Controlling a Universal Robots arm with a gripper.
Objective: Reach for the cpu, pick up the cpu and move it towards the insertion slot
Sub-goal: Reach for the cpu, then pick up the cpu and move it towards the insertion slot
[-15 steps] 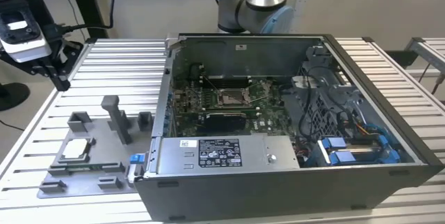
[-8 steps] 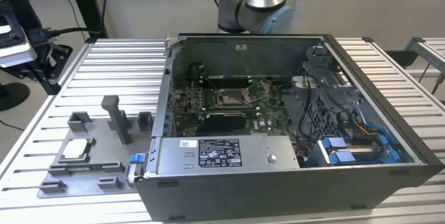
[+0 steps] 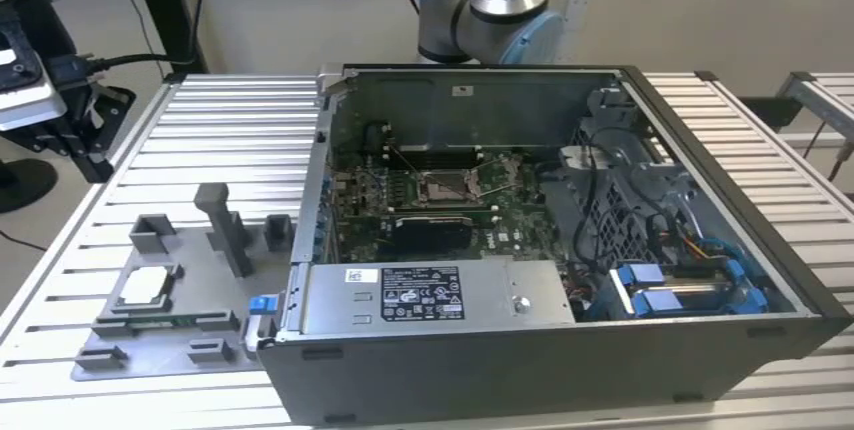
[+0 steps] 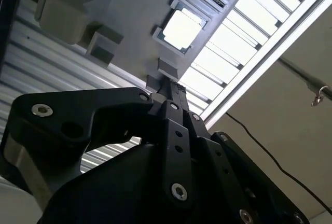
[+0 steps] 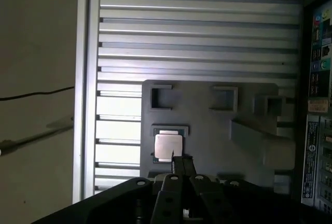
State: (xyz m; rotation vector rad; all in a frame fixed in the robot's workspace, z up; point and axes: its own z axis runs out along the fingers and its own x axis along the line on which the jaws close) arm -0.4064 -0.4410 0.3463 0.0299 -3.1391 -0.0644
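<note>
cpu point(image 5: 168, 147) flat in grey fixture point(image 5: 207, 130), face up

Ribbed aluminium tabletop point(image 3: 227, 140) — plain beige wall point(image 3: 294, 0) behind, black post point(image 3: 167, 10) alongside

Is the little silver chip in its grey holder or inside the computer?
In its holder: the cpu lies flat in a pocket of the grey fixture, outside the case.
</note>
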